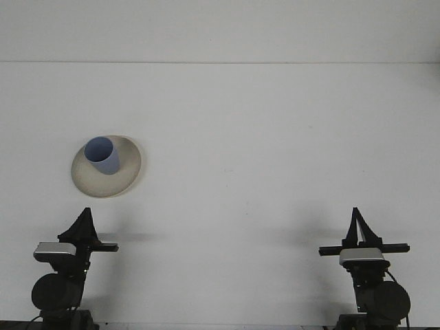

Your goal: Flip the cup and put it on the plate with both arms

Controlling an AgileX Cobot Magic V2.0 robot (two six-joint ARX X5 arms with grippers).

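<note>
Blue cup (103, 156) stood upright on plate (106, 167), far left of worktop (261, 137). Left tool (85, 221) and right tool (359, 223) held nothing, jaw width untellable. Best kept clear of cup.

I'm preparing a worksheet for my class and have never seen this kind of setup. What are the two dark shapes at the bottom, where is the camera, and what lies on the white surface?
The camera looks forward over a white table, the way the robot faces. The dark shapes are its two arms: the left gripper and the right gripper, both low near the front edge. Neither holds anything. On the table's left sits a beige plate with a blue cup standing on it, mouth up.
</note>
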